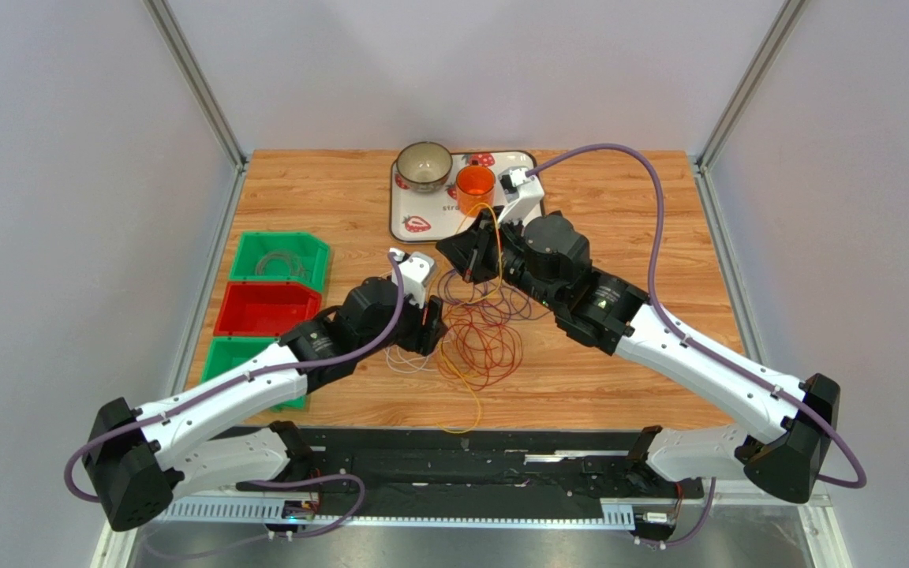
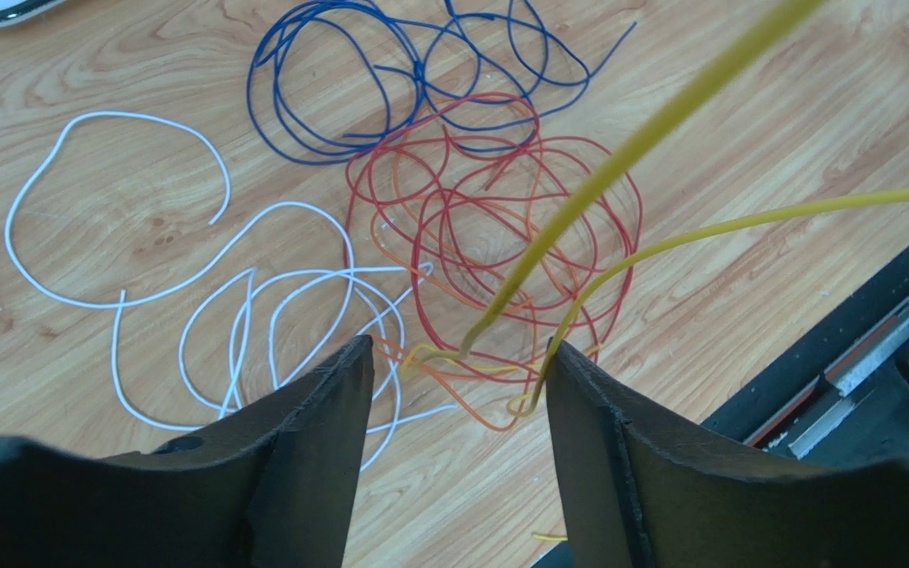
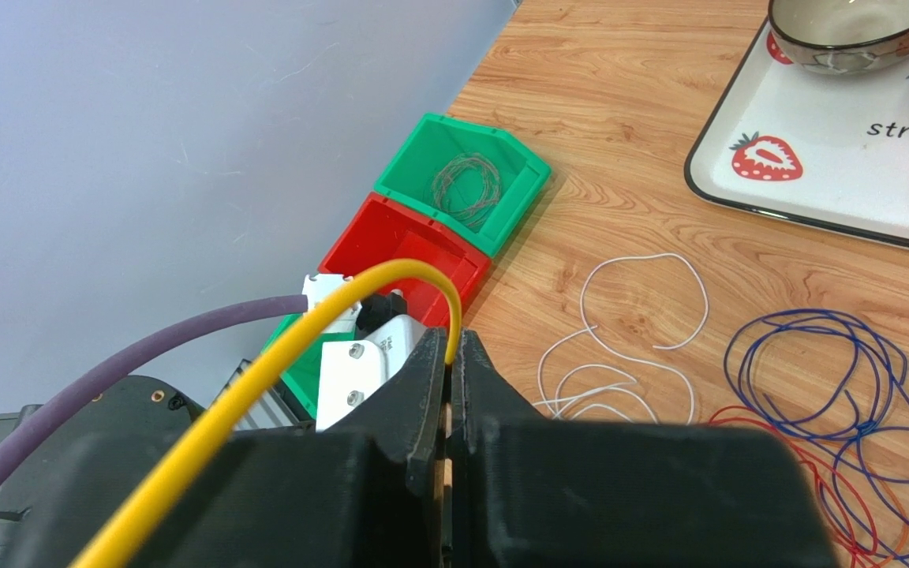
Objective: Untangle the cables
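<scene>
The cables (image 1: pixel 485 337) lie heaped at the middle of the table (image 1: pixel 329 189), red and orange loops (image 2: pixel 483 201) knotted together, with white and blue coils spread just beside them. One yellow cable (image 3: pixel 270 355) rises out of the heap. Your right gripper (image 3: pixel 452 355) is pinched tight on it, and from there it slants down into the red and orange knot. Its low part runs on to the table's front edge, past your left gripper (image 2: pixel 457 350), whose fingers stand apart above the wood, holding nothing, the yellow strand running between them. Your left arm is the nearer one to that low part. The coming move looks like a grip by the left on the strand in the air, then a release by the right.
</scene>
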Robot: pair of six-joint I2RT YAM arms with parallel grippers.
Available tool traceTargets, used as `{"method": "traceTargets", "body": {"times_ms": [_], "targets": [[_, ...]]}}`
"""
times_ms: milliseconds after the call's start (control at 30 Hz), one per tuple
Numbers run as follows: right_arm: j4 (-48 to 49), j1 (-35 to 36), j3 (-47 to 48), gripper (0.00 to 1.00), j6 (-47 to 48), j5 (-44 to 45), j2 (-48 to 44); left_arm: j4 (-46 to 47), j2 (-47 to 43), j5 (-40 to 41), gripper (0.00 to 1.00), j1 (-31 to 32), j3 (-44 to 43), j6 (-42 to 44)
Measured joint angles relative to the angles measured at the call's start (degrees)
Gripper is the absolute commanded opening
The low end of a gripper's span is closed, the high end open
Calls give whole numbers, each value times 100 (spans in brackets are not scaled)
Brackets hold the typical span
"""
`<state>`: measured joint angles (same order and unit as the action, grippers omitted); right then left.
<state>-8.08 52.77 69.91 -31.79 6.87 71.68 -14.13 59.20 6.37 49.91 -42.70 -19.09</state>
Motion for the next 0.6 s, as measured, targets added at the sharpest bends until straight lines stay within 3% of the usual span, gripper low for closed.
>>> {"method": "traceTargets", "body": {"times_ms": [100,200,233,267,500,600], "targets": [[-4,-11,0,0,-15,-17,0,101,105,15,48,0,-11,42],[-4,-28,0,0,-35,-46,0,195,260,15,24,0,-66,48],[-4,-37,0,0,-37,-55,0,225,328,17,5,0,-101,81],[-4,-50,0,0,-39,-57,-2,267,378,13,0,0,-120,83],[-74,-153,-2,1,-57,-79,-101,140,378,20,0,24,-354,131],[-157,-221,-15,9,-57,-52,-184,-457,280,214,0,28,-872,146]]}}
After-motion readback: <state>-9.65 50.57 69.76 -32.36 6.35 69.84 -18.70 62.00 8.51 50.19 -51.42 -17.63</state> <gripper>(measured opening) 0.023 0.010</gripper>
